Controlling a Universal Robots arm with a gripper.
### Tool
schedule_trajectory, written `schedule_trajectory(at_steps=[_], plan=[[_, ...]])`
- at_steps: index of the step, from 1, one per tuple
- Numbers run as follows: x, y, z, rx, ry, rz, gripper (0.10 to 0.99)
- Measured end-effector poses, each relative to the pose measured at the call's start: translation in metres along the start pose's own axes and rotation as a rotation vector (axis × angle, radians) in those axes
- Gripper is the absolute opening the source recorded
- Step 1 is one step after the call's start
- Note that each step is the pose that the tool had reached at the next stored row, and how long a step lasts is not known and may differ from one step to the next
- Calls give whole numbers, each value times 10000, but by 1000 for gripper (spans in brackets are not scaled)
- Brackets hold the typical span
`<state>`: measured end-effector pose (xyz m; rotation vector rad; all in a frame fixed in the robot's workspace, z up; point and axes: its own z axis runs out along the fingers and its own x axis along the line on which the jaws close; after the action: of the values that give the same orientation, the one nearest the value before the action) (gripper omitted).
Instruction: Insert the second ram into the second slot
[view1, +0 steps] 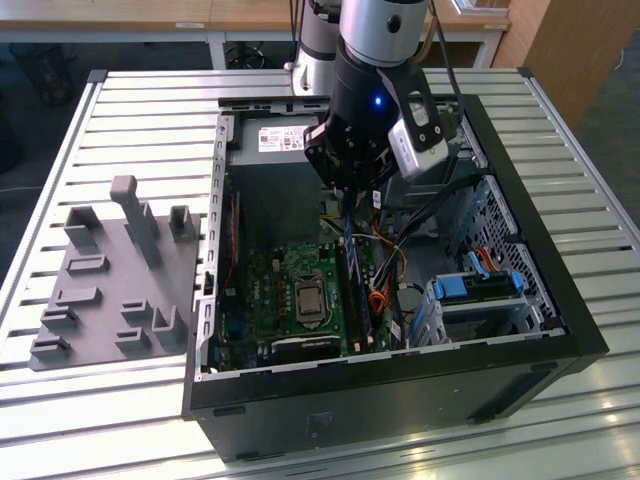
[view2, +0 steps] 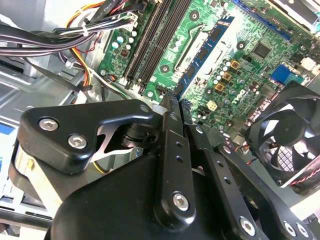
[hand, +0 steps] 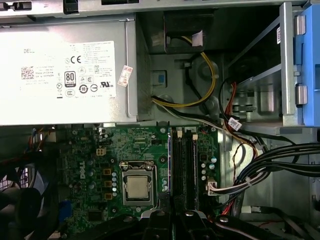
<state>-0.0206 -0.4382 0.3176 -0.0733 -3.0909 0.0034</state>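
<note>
A: We have a slatted metal table (view1: 130, 110) under everything. The open computer case (view1: 400, 400) lies on it, and a grey fixture tray (view1: 105, 325) sits at the exterior view's left of the case. Where do we stand?

B: We are over the motherboard (hand: 90, 150). The gripper (view2: 176, 100) hangs inside the case. In the second wrist view its fingers (view2: 170, 145) are drawn together on one end of the second ram (view2: 205, 54). That is the blue stick with dark chips, running away from the fingertips above the board.

A: And the slots?

B: In the first wrist view we see the black memory slots (hand: 182, 160) just beside the processor socket (hand: 137, 187). We judge the stick is not seated but held above the board, roughly in line with the slots. We cannot tell which slot it is over.

A: So how do we do this well?

B: We think the stick should be upright and parallel to the slot, with its notch matched to the slot's key, before any push. Then we press straight down, evenly along its length, so both ends seat together. A tilt would likely jam one end.

A: Any risks?

B: In the second wrist view the cable bundle (view2: 60, 37) lies near one end of the slots. We judge it could snag the stick if we drift that way.
</note>
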Motion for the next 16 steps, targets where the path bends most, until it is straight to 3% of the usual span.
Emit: schedule_trajectory(at_steps=[16], plan=[[-3,-2,52,11,-7,-185,137]])
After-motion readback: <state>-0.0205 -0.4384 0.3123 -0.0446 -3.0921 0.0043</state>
